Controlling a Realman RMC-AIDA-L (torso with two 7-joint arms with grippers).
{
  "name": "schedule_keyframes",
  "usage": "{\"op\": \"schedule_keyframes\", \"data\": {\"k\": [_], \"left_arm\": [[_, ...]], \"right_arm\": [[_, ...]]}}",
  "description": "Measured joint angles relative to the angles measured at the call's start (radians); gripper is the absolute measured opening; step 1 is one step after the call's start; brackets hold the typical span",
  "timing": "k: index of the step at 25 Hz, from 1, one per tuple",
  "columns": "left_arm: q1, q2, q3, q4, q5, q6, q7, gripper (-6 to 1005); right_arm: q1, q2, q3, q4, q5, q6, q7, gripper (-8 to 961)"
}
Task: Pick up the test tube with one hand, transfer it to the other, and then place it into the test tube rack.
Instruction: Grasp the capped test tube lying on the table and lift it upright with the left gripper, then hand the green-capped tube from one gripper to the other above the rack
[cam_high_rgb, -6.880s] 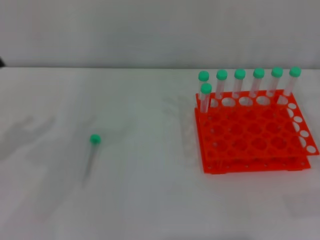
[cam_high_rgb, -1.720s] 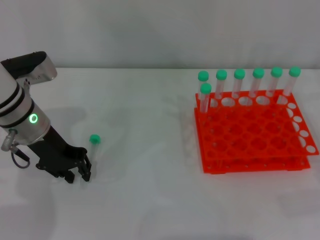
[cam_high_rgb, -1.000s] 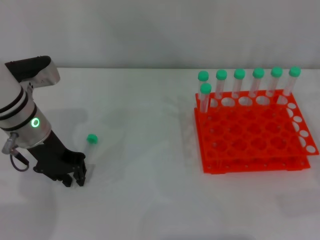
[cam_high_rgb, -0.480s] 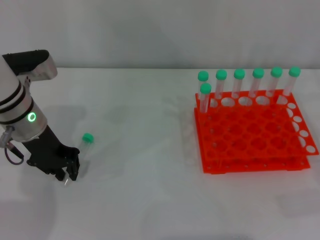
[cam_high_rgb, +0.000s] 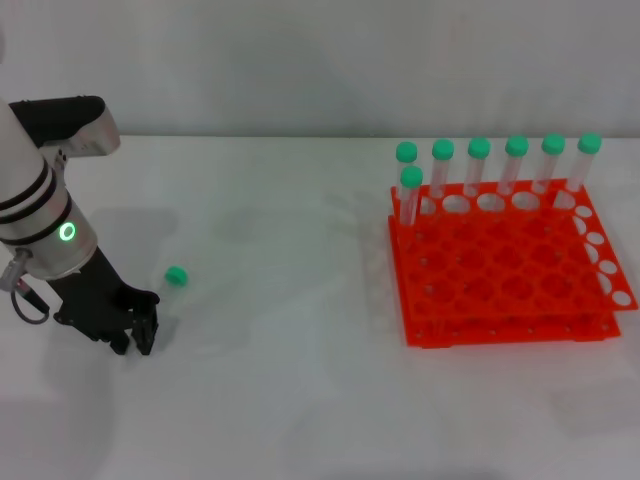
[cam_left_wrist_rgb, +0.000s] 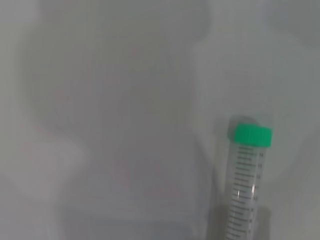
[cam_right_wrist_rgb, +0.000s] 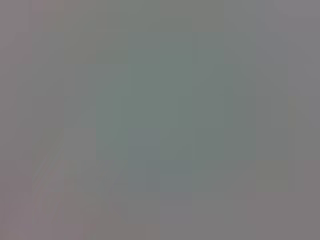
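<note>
The test tube (cam_high_rgb: 171, 293), clear with a green cap (cam_high_rgb: 176, 276), slants up to the right out of my left gripper (cam_high_rgb: 142, 334) at the left of the white table. The black fingers are shut on the tube's lower end. The silver-white arm with a green glowing ring (cam_high_rgb: 66, 233) rises to the left of it. In the left wrist view the tube (cam_left_wrist_rgb: 244, 192) points away from the camera just above the table, cap (cam_left_wrist_rgb: 253, 135) at its far end. The orange-red test tube rack (cam_high_rgb: 500, 275) stands at the right. My right gripper is out of view, and the right wrist view shows only flat grey.
Several other green-capped tubes (cam_high_rgb: 479, 166) stand upright along the rack's back rows. The white table (cam_high_rgb: 290, 300) lies bare between the left gripper and the rack. A grey wall runs along the table's far edge.
My left gripper came down and closed on the tube's lower end. The cap has shifted slightly left, and the tube now slants up from the fingers.
</note>
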Motion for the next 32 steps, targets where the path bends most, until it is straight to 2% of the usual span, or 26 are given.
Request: {"op": "schedule_keyframes", "data": {"k": [16,19,22,23,24,25,27,30,32], "left_arm": [[0.003,-0.004,0.027,0.012,0.001,-0.030,0.005,192],[0.010,-0.009,0.025,0.075,0.001,-0.029,0.008,192],[0.027,-0.023,0.012,0.180,-0.013,-0.028,0.036,192],[0.027,-0.023,0.012,0.180,-0.013,-0.028,0.036,192],[0.036,-0.031,0.001,0.224,-0.025,-0.028,0.057,192],[0.053,-0.050,-0.026,0.306,-0.064,-0.029,0.111,192],[0.071,-0.069,-0.058,0.377,-0.116,-0.032,0.176,192],[0.114,-0.112,-0.110,0.491,-0.262,-0.044,0.342,192],[0.161,-0.131,-0.120,0.560,-0.371,-0.057,0.452,192]], "right_arm": [[0.004,0.000,-0.012,0.002,0.000,-0.001,0.000,842],[0.004,0.000,-0.012,0.002,0.000,-0.001,0.005,842],[0.004,0.000,-0.012,-0.002,0.000,-0.001,0.031,842],[0.002,0.000,-0.013,-0.007,0.000,-0.001,0.054,842],[0.000,-0.002,-0.018,-0.014,-0.001,-0.001,0.073,842],[-0.003,-0.003,-0.025,-0.022,-0.002,-0.001,0.094,842],[-0.016,-0.007,-0.058,-0.054,-0.007,0.005,0.151,842],[-0.043,-0.016,-0.118,-0.131,-0.047,0.019,0.262,841],[-0.060,-0.020,-0.136,-0.201,-0.119,0.024,0.361,841]]}}
